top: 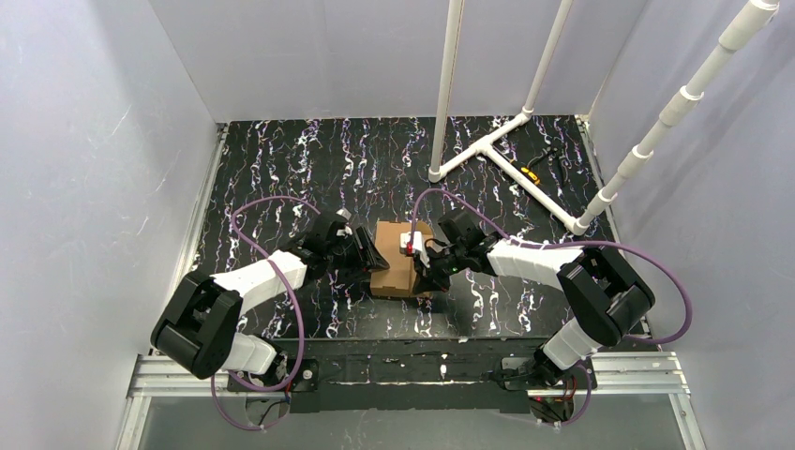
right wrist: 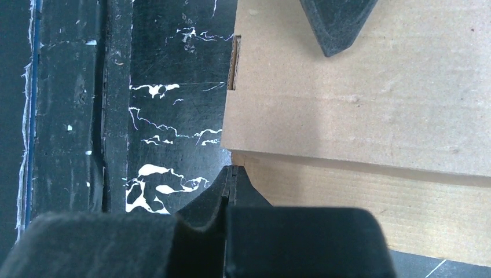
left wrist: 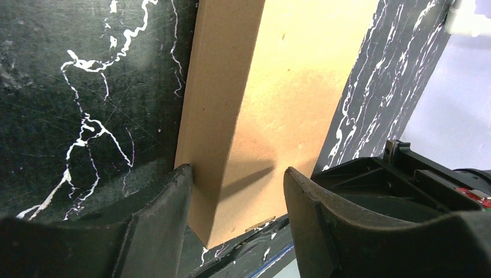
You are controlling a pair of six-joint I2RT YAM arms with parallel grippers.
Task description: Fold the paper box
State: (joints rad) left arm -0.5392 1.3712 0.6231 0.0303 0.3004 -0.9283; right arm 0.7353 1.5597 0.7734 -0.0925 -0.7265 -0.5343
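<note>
Seen from above, the paper box (top: 401,255) sits near the middle of the black marbled table (top: 281,169), not yet fully closed. The left gripper (top: 370,255) is at its left side and the right gripper (top: 424,273) at its near right corner. A white pipe frame (top: 487,150) stands well apart toward the far right corner. Neither set of jaws can be read from this view. In the left wrist view the left jaws are released and apart, straddling the fold where the side wall (left wrist: 208,116) meets the top panel (left wrist: 301,87). One finger (left wrist: 165,214) touches the wall and the other (left wrist: 312,208) hangs over the panel, throwing a shadow. Whether that finger presses down cannot be told. In the right wrist view the right jaws are clenched on nothing, their joined tip at the box's corner just under the panel's edge. A dark fingertip (right wrist: 333,26) of the other arm lies on or just over the panel, and a small slot (right wrist: 234,63) shows at the panel's edge. The step looks like seating the top. It should go well if the left arm keeps the panel flat while the right tip pushes in squarely, without sliding the box. Whether any tabs are tucked home is hidden, and both wrist views cut off the box's far side.
</note>
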